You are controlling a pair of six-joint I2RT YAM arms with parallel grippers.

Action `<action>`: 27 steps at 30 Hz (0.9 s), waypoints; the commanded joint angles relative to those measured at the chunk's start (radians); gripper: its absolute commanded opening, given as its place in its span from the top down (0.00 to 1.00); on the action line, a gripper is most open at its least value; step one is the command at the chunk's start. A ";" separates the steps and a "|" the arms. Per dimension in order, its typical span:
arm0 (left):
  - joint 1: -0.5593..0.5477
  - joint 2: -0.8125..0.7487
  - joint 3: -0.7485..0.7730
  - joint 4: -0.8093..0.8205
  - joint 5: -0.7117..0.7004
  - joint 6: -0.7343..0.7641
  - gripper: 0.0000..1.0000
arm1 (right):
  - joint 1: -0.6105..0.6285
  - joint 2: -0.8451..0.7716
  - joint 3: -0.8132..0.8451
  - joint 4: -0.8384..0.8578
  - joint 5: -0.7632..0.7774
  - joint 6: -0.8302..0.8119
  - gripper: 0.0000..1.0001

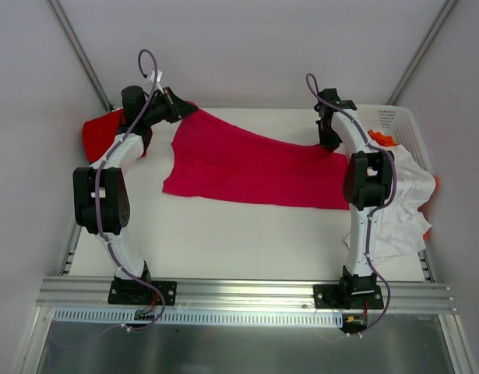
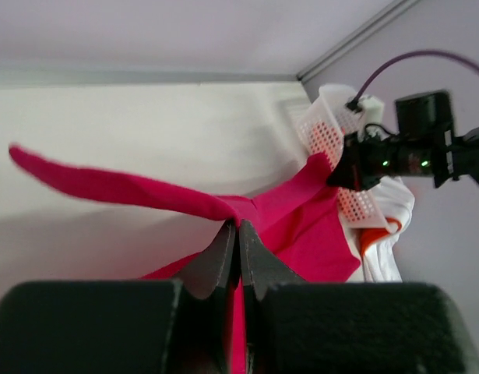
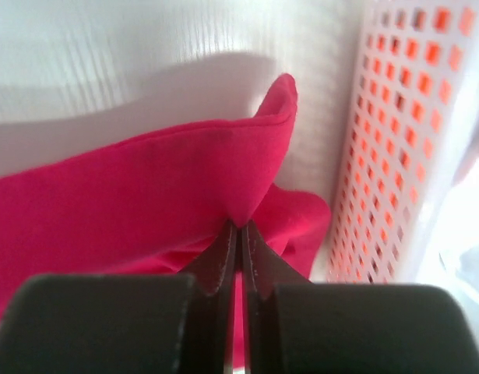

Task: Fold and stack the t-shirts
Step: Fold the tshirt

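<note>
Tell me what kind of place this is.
Probably a robotics lab workcell: two arms bolted to an aluminium rail, plain white walls boxing in the table, a crimson t-shirt as practice laundry.

Large crimson-pink cloth t-shirt (image 1: pixel 247 167): soft matt knit, loosely rippled.
White cloth t-shirt (image 1: pixel 406 214): matt, crumpled fabric.
White plastic lattice basket (image 3: pixel 379 156): smooth, faintly glossy, pierced with square holes.
White table top (image 1: pixel 239 241): matt, finely ribbed up close.
Silver metal rail (image 1: pixel 247 290): grooved, with a dull brushed sheen.
Black left gripper (image 2: pixel 239 227): matt, hard plastic look.
</note>
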 commanded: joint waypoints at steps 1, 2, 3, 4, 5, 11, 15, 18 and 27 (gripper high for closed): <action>-0.026 -0.088 -0.081 -0.064 0.007 0.105 1.00 | 0.025 -0.149 -0.062 -0.016 0.026 0.014 1.00; -0.031 -0.104 -0.098 -0.076 -0.005 0.117 1.00 | 0.030 -0.165 -0.076 -0.016 0.037 0.017 0.99; -0.035 -0.115 -0.124 -0.094 -0.017 0.134 1.00 | 0.034 -0.179 -0.089 -0.013 0.054 0.020 0.99; -0.041 -0.125 -0.137 -0.108 -0.031 0.149 1.00 | 0.046 -0.193 -0.111 -0.012 0.073 0.021 0.99; -0.052 -0.141 -0.149 -0.133 -0.060 0.181 1.00 | 0.056 -0.214 -0.123 -0.010 0.121 0.029 0.99; -0.087 -0.171 -0.239 -0.180 -0.111 0.246 1.00 | 0.108 -0.280 -0.257 -0.016 0.172 0.043 0.99; -0.103 -0.205 -0.295 -0.180 -0.126 0.266 1.00 | 0.117 -0.325 -0.362 -0.008 0.170 0.063 0.97; -0.115 -0.256 -0.350 -0.176 -0.149 0.280 1.00 | 0.117 -0.329 -0.428 -0.001 0.172 0.064 0.96; -0.130 -0.460 -0.542 -0.161 -0.217 0.341 1.00 | 0.119 -0.375 -0.620 0.041 0.175 0.103 0.82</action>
